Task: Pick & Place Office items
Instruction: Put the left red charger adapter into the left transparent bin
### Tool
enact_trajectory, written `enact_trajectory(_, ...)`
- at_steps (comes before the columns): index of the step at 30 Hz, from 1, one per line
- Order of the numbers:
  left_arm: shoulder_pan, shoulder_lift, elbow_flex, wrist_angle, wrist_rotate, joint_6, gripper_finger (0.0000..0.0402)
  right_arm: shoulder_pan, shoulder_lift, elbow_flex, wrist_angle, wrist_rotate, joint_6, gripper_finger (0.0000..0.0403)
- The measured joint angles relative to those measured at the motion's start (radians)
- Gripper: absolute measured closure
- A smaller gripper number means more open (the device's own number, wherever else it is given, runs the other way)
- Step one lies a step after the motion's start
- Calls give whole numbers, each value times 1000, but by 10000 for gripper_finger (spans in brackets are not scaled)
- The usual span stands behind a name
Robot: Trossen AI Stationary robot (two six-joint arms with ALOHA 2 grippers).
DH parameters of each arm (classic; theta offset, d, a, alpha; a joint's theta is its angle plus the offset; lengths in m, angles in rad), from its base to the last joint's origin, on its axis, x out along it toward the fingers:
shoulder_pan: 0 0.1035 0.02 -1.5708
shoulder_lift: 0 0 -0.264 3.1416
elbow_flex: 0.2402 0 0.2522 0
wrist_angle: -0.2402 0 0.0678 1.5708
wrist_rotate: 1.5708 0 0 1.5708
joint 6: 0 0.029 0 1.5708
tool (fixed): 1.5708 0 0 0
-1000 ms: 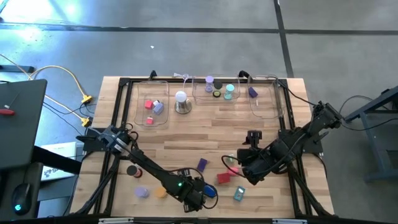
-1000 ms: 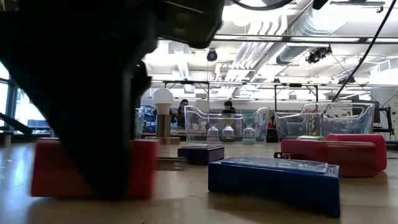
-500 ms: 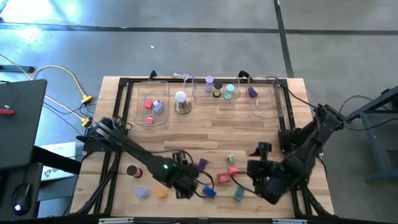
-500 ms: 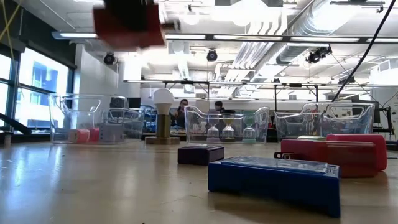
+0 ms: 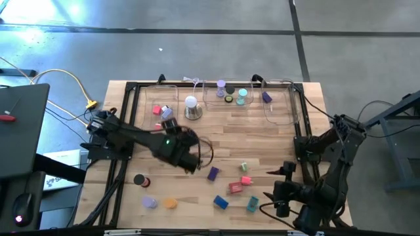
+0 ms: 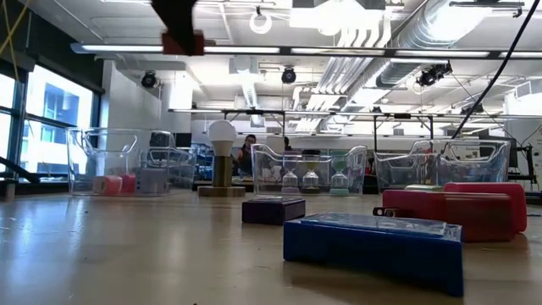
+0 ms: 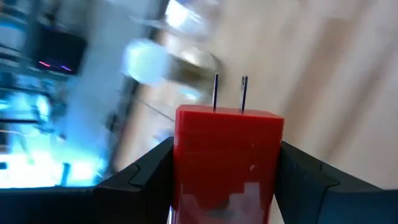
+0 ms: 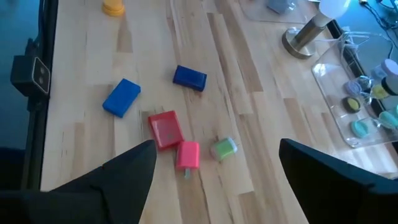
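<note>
Left wrist view: the left gripper [image 7: 227, 180] is clamped on a red block [image 7: 228, 155] with two metal prongs — a plug-like piece — carried above mid-table toward the clear trays [image 5: 161, 111]. This looks like the carry step; next it must hover over a tray, probably the left one with the pink pieces, and release. The right gripper [image 8: 214, 171] hangs wide and empty near the front edge, above the loose items [image 8: 166, 129]. No legible writing anywhere — motion blur hides detail.

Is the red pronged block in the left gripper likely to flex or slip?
Probably stiff: the red block holds square edges in the left gripper. Its flat sides are clamped, so slipping seems unlikely. The thin prongs might bend if knocked.
</note>
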Motion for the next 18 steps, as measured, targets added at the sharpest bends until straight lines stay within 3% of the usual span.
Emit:
enact_trajectory(4, 89, -26, -8, 0, -112, 47, 198, 10, 23, 0, 1, -1, 27, 73)
enact_trajectory(11, 251, -100, -75, 0, -107, 78, 188, 15, 48, -1, 1, -14, 42, 73)
enact_trajectory(18, 347, -241, -275, 37, -101, 10, 192, 14, 48, -1, 4, -31, 67, 73)
